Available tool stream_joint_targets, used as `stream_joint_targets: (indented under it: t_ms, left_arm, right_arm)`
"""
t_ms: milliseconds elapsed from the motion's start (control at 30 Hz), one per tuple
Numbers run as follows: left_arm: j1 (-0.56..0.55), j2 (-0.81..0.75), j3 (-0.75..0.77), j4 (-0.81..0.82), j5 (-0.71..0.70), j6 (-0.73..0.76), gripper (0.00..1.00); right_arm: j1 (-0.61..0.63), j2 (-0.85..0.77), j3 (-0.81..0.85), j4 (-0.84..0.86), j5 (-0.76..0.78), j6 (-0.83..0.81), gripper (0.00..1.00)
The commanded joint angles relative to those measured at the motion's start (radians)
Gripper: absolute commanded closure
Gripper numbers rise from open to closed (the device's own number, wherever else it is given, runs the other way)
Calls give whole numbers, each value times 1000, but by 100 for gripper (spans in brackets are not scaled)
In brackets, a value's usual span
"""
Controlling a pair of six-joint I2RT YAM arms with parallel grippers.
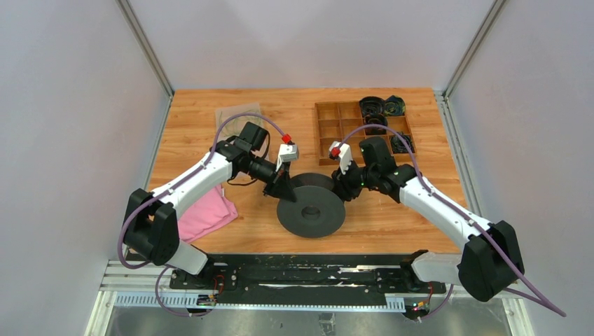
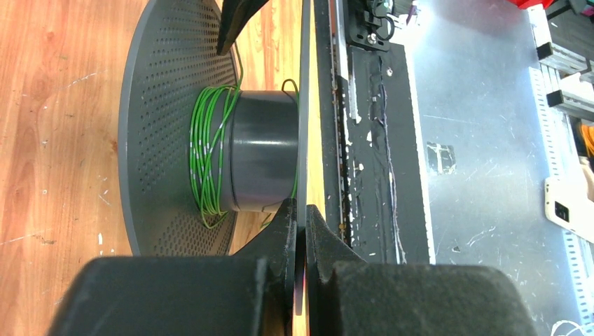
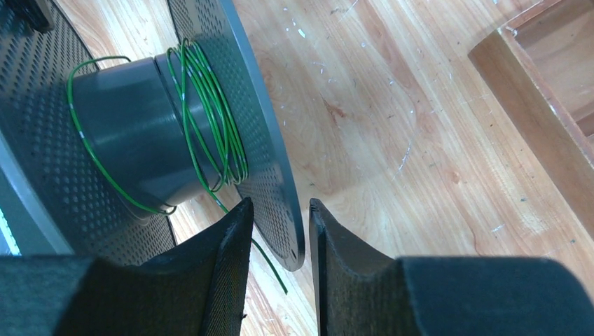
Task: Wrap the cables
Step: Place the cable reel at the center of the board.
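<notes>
Black spool [image 1: 311, 210]; cables [image 2: 199, 140] seen from wrists only. Jaws: left gripper [image 2: 301, 210] clamped on flange; right gripper [image 3: 280, 204] apart, apparently straddling other flange.

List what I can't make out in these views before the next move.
Right wrist view: the tail of the cable runs between the right gripper fingers; its end is unclear.
Top view: the upper flange of the spool hides the windings; cable too thin to see elsewhere.
Left wrist view: the left gripper covers the rim it pinches.
Top view: dark items in the tray, too small to identify.
</notes>
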Motion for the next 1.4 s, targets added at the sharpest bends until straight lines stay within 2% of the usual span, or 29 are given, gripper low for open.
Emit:
stream_joint_targets:
  t_ms: [0, 400, 633, 967, 1133, 1367]
  left_arm:
    - [5, 16, 28, -5, -21, 5, 100]
    - [25, 60, 23, -10, 17, -12, 100]
    - [74, 87, 23, -16, 58, -21, 100]
    - [89, 134, 33, -17, 58, -56, 100]
    - [121, 173, 48, -29, 74, -83, 100]
    - [135, 204, 63, -39, 69, -97, 100]
  right_arm:
    - [-6, -3, -23, -19, 1, -22, 65]
    - [-19, 72, 5, -28, 33, 9, 65]
    - [-33, 121, 6, -35, 1, 36, 65]
    - [-57, 184, 51, -31, -28, 62, 65]
    - [-113, 187, 84, -59, -75, 46, 65]
    - [-127, 195, 97, -93, -94, 14, 64]
